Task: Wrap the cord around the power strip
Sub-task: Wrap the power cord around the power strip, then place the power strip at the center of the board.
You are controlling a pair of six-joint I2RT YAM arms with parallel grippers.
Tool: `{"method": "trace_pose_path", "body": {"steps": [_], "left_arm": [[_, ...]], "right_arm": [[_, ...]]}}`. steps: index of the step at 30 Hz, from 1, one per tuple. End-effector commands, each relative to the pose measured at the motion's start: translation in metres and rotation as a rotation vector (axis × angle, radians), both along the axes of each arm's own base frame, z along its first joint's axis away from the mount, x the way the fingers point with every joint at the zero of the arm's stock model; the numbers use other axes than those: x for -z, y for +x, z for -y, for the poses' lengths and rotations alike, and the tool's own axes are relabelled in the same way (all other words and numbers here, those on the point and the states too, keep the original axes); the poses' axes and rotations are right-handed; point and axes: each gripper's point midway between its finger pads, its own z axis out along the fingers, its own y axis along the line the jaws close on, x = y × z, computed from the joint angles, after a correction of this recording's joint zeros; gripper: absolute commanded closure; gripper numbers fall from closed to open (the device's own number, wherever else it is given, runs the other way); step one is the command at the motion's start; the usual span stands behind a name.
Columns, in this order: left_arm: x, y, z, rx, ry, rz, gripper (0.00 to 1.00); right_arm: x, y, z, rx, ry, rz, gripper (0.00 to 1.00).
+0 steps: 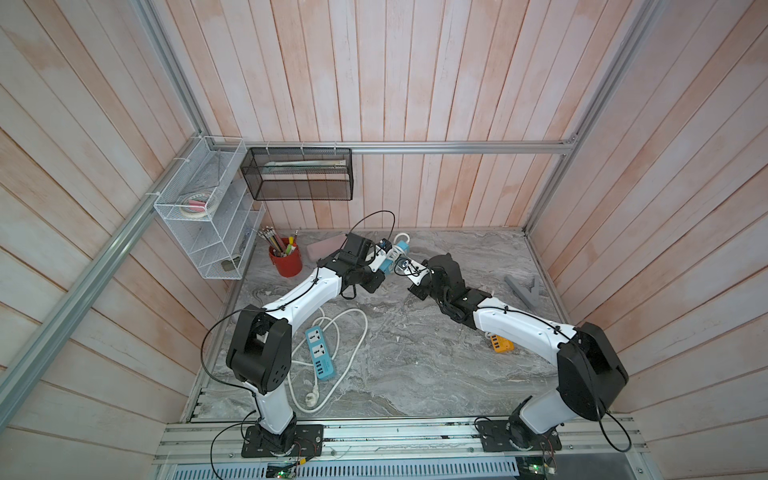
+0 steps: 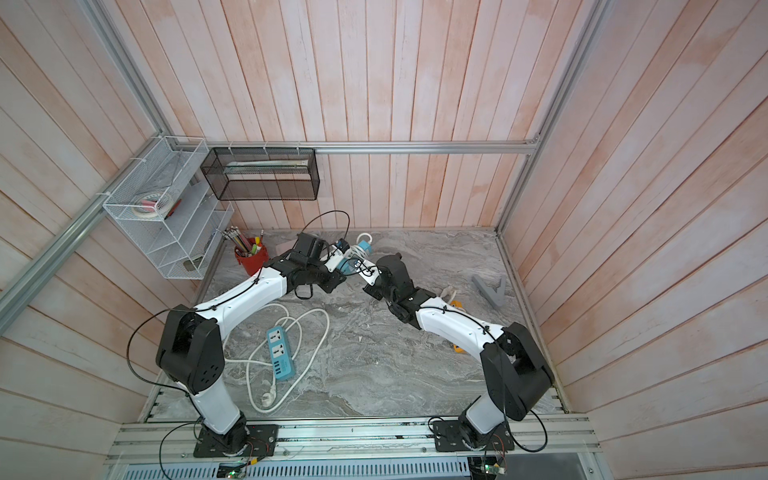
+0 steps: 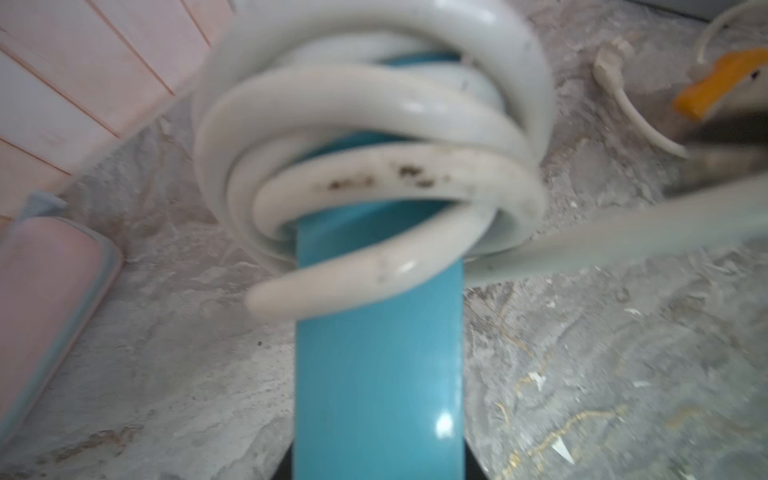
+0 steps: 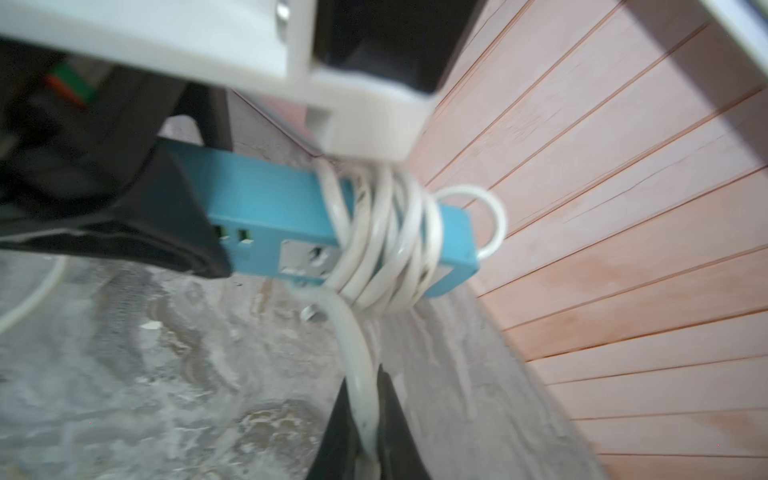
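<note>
Up at twelve o'clock, my left claw (image 3: 378, 465) squeezed the power strip (image 4: 266, 208), my right claw (image 4: 368, 432) its cord (image 4: 386, 237). Wrapping seemed half done; the next loop likely needed a tight pull.

Pink plank walls (image 1: 415, 83), grey marble tabletop (image 1: 415, 357)

1. Robot test cell, dressed as an office desk: silver aluminium frame rails (image 1: 457, 146) enclose pale pink plank walls (image 1: 415, 83).
2. Two white-and-black robot arms (image 1: 299, 295) bolted to a slotted aluminium base rail (image 1: 399, 436) fronting a grey marble-patterned tabletop (image 1: 415, 365).
3. Stationery fittings: white wire-mesh shelf (image 1: 216, 249), apparently holding tape rolls (image 1: 194, 210); black mesh basket (image 1: 299, 190); red pencil cup (image 1: 287, 264).
</note>
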Motion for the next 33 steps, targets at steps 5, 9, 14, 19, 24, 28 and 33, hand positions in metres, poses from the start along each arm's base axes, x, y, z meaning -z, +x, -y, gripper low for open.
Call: {"method": "trace_pose_path", "body": {"steps": [5, 9, 14, 19, 24, 28, 33], "left_arm": [[0.038, -0.115, 0.035, 0.365, -0.013, -0.395, 1.00], [0.032, -0.151, 0.054, 0.502, -0.124, -0.473, 1.00], [0.018, -0.170, 0.058, 0.612, -0.205, -0.436, 1.00], [0.011, -0.160, 0.060, 0.613, -0.228, -0.364, 1.00], [0.008, -0.149, 0.073, 0.555, -0.331, -0.401, 1.00], [0.017, -0.156, 0.079, 0.504, -0.424, -0.484, 1.00], [0.032, -0.170, 0.081, 0.430, -0.526, -0.603, 1.00]], "right_arm": [[-0.074, 0.003, 0.008, -0.144, -0.207, 0.436, 1.00], [-0.079, 0.009, 0.008, -0.208, -0.196, 0.427, 1.00], [-0.051, -0.005, 0.009, -0.407, -0.171, 0.137, 0.83], [-0.013, -0.042, 0.004, -0.560, -0.151, -0.232, 0.72], [0.008, -0.049, 0.008, -0.513, -0.120, -0.390, 0.64], [0.015, -0.042, 0.013, -0.428, -0.091, -0.427, 0.59], [0.015, -0.038, 0.016, -0.371, -0.064, -0.460, 0.51]]}}
